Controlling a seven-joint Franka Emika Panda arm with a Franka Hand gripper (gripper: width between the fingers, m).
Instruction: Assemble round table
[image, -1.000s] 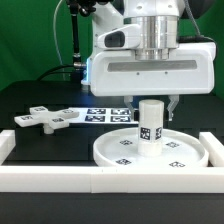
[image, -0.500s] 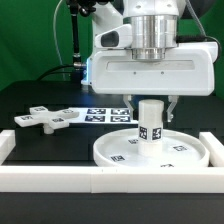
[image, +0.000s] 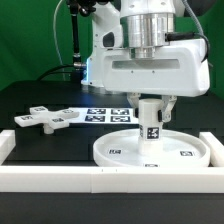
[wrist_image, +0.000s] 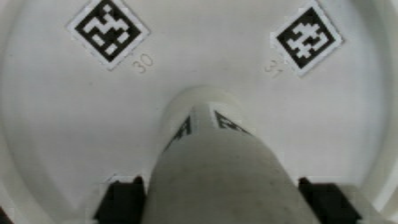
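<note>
The large round disc (image: 115, 152) lies flat on the black table just behind the white front rim. The short cylindrical leg (image: 151, 125) stands upright at its middle, a tag facing the camera. My gripper (image: 150, 106) comes straight down over the leg and is shut on its upper part. In the wrist view the leg (wrist_image: 217, 150) runs between the two dark fingers (wrist_image: 121, 200), which sit against its sides, with the tagged disc (wrist_image: 196, 50) below. The flat cross-shaped foot piece (image: 45, 118) lies on the table at the exterior view's left, apart from the gripper.
The marker board (image: 108, 113) lies behind the disc. A white straight-walled rim (image: 70, 180) runs along the front and up both sides (image: 213, 150). The arm's body and cables stand at the back.
The hand has turned about its upright axis while holding the leg. The leg's tag has shifted slightly to the exterior view's left. The disc has turned with the leg; the foot piece has not moved.
</note>
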